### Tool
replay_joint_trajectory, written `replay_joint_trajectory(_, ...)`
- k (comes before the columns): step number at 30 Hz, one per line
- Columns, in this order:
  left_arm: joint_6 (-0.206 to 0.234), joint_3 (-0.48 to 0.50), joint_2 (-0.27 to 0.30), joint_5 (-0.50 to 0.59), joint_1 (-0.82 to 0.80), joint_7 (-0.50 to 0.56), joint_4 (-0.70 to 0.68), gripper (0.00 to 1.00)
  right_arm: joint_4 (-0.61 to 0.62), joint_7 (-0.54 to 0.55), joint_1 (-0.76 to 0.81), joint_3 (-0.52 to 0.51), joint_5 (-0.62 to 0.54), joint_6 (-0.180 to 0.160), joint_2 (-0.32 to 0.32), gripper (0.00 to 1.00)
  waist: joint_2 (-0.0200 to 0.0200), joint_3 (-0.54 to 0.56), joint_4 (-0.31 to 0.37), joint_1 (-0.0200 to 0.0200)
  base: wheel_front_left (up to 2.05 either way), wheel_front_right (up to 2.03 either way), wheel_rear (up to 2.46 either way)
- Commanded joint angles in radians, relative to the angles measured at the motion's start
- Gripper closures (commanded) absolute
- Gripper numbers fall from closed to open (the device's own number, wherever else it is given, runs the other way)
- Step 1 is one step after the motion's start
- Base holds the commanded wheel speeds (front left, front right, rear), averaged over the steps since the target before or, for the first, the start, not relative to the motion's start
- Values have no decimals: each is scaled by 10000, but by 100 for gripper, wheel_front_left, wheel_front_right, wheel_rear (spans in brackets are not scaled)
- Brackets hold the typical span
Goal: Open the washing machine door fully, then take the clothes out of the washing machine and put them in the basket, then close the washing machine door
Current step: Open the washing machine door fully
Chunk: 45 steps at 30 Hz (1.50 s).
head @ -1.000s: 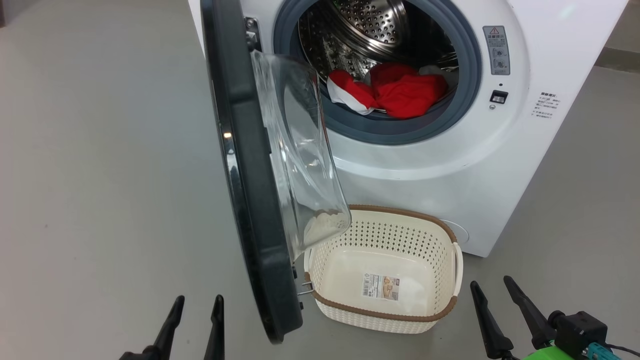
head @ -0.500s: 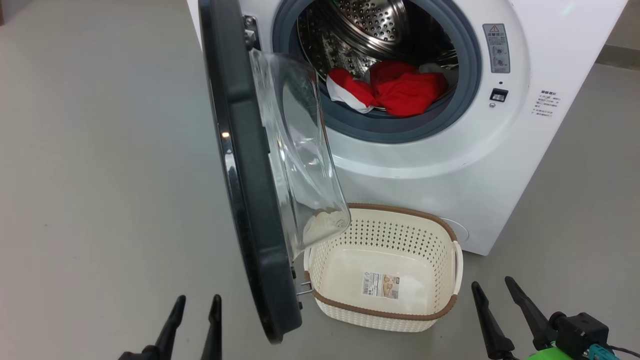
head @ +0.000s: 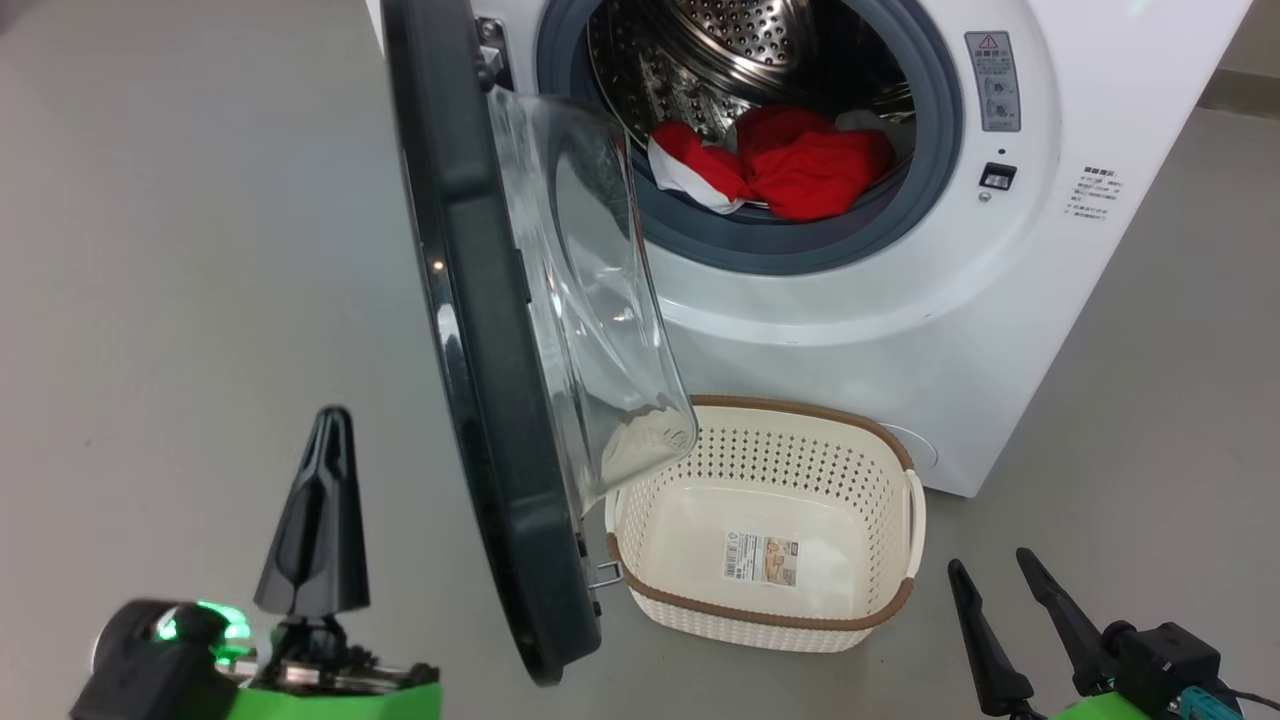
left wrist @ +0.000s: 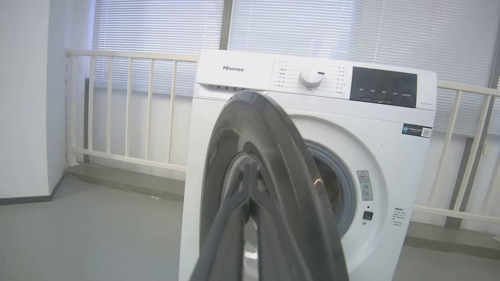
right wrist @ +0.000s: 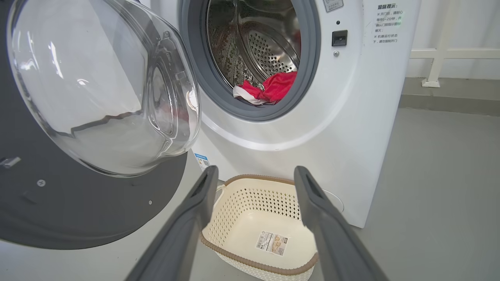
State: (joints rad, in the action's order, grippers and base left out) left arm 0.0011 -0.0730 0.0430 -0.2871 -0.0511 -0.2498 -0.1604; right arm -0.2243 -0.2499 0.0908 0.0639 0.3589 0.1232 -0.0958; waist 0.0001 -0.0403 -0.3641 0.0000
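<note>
Left gripper [head: 332, 418] is pinched tight on nothing, beside the outer face of the washing machine door [head: 480, 350], which stands partly open. Right gripper [head: 990, 562] is spread wide near the basket [head: 905, 600], on the floor against the washing machine [head: 850, 330]. The clothes [head: 795, 170] lie at the drum's front edge.

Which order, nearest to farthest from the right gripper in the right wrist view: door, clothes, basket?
From the right gripper:
1. Door: swung open, off to that view's left.
2. Basket: well beyond and below the fingertips, on the floor.
3. Clothes: farthest, up ahead.
</note>
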Motion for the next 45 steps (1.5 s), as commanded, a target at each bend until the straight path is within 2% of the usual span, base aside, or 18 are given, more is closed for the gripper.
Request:
replay_joint_trajectory(1,65,165,72,36,-388,-120,-545,100,276,-118,-216,154,-98,75,-167,0,-1,-32,29,0,0,0,0)
replay_joint_trajectory(5,78,-661,72,312,-518,-120,-1609,100,284,-118,-245,148,-161,75,-172,0,-1,-98,105,0,0,0,0)
replay_joint_trajectory(8,-54,-1585,72,489,-430,-120,-1850,100,287,-118,-280,118,-226,75,-172,0,-1,-162,156,0,0,0,0)
replay_joint_trajectory(12,-195,-2963,72,344,-153,-120,-1217,100,298,-118,-352,63,-302,75,-178,0,-1,-272,206,0,0,0,0)
replay_joint_trajectory(16,-238,-3429,72,14,-51,-120,-257,100,300,-118,-393,44,-361,75,-175,0,-1,-314,251,0,0,0,0)
replay_joint_trajectory(21,-270,-3665,72,-363,-87,-120,531,100,301,-118,-413,28,-403,75,-170,0,-1,-350,279,0,0,0,0)
replay_joint_trajectory(29,-5,-3668,72,-1309,-164,-120,1927,100,271,-118,-418,96,-401,75,-187,0,-1,-341,316,0,0,0,0)
replay_joint_trajectory(36,328,-3374,72,-1656,-188,-120,2342,100,283,-118,-353,140,-396,75,-191,0,-1,-308,278,0,0,0,0)
replay_joint_trajectory(45,336,-2571,72,-1478,8,-120,2475,100,309,-118,-322,188,-395,75,-198,0,-1,-304,248,0,0,0,0)
